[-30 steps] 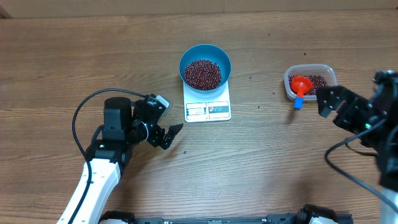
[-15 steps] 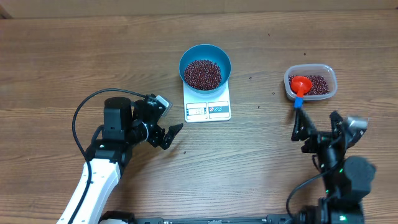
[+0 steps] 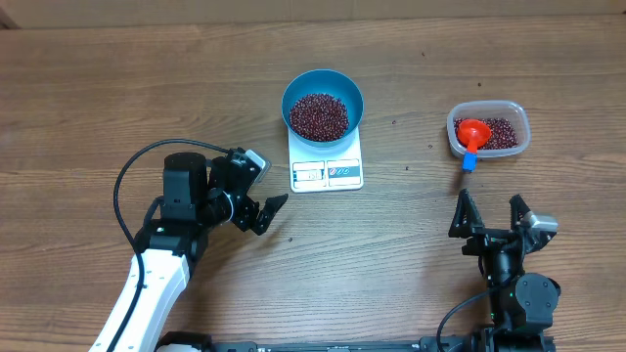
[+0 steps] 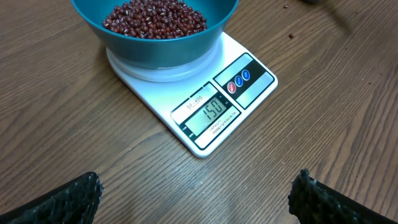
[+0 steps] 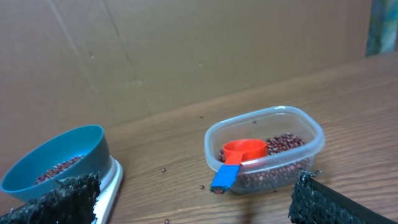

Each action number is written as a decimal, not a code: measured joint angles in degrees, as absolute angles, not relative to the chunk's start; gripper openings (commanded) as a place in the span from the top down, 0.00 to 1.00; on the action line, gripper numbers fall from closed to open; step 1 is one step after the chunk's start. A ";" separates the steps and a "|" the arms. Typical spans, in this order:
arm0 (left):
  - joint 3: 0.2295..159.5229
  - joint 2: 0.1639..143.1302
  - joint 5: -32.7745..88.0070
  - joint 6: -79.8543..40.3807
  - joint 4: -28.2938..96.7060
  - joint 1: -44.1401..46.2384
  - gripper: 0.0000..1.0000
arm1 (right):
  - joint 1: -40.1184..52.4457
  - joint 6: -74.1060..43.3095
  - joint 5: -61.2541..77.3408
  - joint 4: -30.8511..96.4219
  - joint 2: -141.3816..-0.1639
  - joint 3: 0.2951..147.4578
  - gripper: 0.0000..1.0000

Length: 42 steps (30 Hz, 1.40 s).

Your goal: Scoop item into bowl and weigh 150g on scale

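The teal bowl [image 3: 323, 90] of red-brown beans [image 3: 319, 115] sits on the white scale [image 3: 327, 172], its display reading 150, while the left tool [image 3: 264, 183] and right tool [image 3: 487, 200] both gape empty over the worktop [image 3: 98, 98], the orange scoop [image 3: 472, 135] lying in the clear tub [image 3: 516, 129].

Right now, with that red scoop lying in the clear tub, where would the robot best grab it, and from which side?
Probably the blue handle of the scoop. It sticks out over the tub rim on the robot's side, clear of the beans, so the open right gripper could come down from above, fingers across its narrow width.
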<state>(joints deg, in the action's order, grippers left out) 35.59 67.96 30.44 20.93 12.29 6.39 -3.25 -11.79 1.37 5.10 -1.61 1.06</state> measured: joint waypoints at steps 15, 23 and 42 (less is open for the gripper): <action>35.59 67.96 30.41 20.93 12.29 6.39 0.00 | -3.22 -11.75 0.99 5.10 -0.84 1.06 0.00; 35.59 67.94 30.41 20.93 12.29 6.39 0.01 | -3.22 -11.75 0.99 5.13 -0.84 1.06 0.00; 35.53 66.52 25.21 20.95 16.60 6.39 0.00 | -3.22 -11.77 0.80 5.13 -0.84 1.06 0.00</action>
